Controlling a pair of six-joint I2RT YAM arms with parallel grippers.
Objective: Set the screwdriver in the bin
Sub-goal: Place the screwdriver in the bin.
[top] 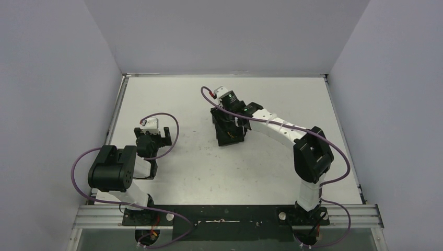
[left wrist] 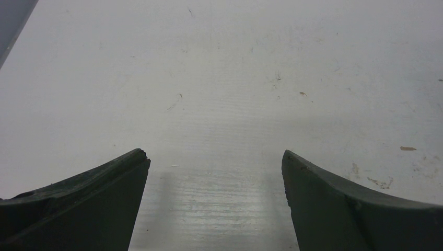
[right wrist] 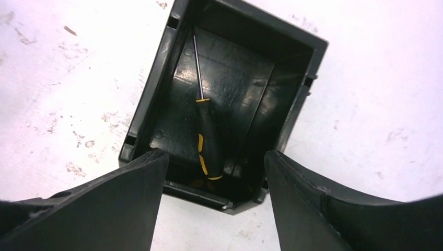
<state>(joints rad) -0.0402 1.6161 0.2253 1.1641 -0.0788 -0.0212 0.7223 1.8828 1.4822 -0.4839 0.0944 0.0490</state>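
The black bin (right wrist: 156, 89) sits on the white table, seen from above in the right wrist view. The screwdriver (right wrist: 206, 138) lies inside it along the left half of the floor, thin shaft toward the far wall, black-and-yellow handle at the near wall. My right gripper (right wrist: 215, 162) is open and empty, hovering over the bin's near edge. In the top view the bin (top: 229, 137) is at mid-table under the right gripper (top: 232, 123). My left gripper (left wrist: 215, 157) is open and empty over bare table, at the left (top: 156, 135) in the top view.
Grey walls enclose the table on three sides. A raised rim (top: 117, 107) runs along the table's left edge. The left arm's purple cable (top: 170, 123) loops beside its wrist. Scuffs and small specks mark the table surface.
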